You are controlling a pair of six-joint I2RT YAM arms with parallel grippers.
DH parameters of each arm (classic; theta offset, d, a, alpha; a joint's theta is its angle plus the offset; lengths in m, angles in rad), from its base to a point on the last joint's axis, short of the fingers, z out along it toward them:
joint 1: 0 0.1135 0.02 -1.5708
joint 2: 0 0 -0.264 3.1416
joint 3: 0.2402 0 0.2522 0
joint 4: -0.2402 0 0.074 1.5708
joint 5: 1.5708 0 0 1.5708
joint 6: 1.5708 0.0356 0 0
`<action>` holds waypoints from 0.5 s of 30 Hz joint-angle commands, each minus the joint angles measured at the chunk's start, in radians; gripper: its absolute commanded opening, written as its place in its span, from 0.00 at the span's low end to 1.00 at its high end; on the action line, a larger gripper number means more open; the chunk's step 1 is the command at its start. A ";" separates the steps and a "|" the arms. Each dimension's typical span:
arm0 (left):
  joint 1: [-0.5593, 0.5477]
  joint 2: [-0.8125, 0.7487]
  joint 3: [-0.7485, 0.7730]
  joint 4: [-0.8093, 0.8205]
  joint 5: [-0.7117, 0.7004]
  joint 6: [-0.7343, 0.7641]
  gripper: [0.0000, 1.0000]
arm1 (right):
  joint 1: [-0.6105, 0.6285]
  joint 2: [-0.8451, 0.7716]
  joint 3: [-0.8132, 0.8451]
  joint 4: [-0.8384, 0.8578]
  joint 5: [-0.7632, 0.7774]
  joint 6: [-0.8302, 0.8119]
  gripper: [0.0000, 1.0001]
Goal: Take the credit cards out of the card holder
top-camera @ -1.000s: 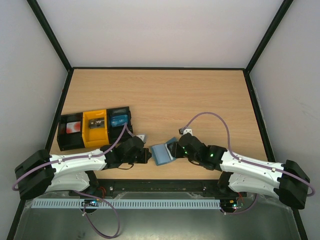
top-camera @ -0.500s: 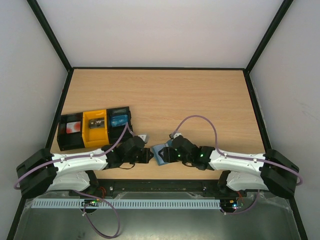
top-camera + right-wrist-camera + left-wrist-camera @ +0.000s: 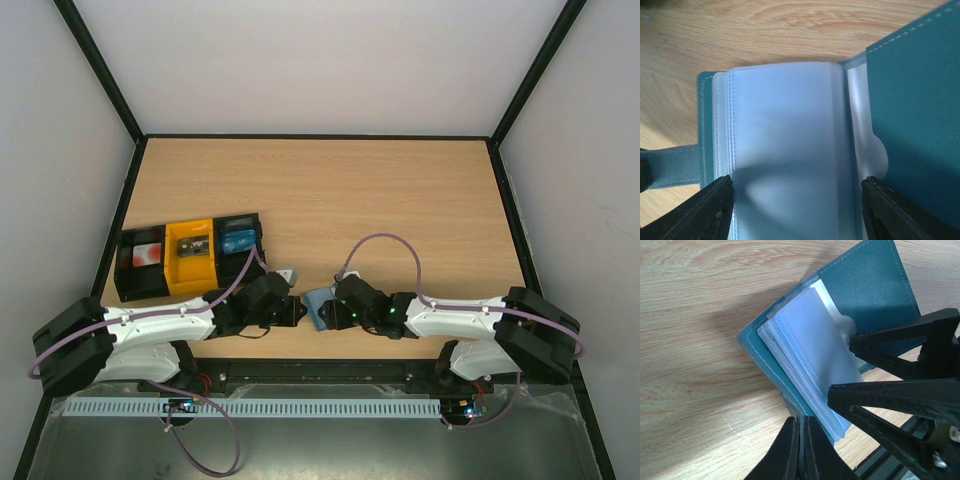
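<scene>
The teal-blue card holder (image 3: 318, 303) lies open on the table near the front edge, between my two grippers. In the left wrist view its cover (image 3: 875, 285) is folded back and a stack of clear sleeves (image 3: 810, 350) shows. My left gripper (image 3: 801, 432) is shut on the holder's small tab at its lower edge. My right gripper (image 3: 797, 202) is open, with one finger on each side of the sleeve stack (image 3: 787, 140). The right gripper's fingers (image 3: 890, 352) also show in the left wrist view. No card can be told apart inside the cloudy sleeves.
A row of black and yellow box trays (image 3: 190, 258) with small items stands at the left, behind the left arm. The table's front edge and a black rail (image 3: 320, 372) run just below the holder. Cables loop over both arms.
My right arm has moved left and now sits over the open holder, its fingers astride the sleeves. The left gripper and the holder have stayed in place.
</scene>
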 commanded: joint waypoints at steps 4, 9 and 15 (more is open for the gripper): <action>-0.001 0.011 0.025 -0.026 -0.014 0.009 0.03 | 0.007 0.055 0.005 0.006 0.054 -0.022 0.66; -0.002 0.005 0.020 -0.028 -0.018 0.006 0.03 | 0.008 0.059 -0.008 -0.008 0.094 -0.020 0.66; 0.000 0.001 0.020 -0.044 -0.031 0.008 0.03 | 0.008 0.047 -0.008 -0.074 0.180 -0.020 0.63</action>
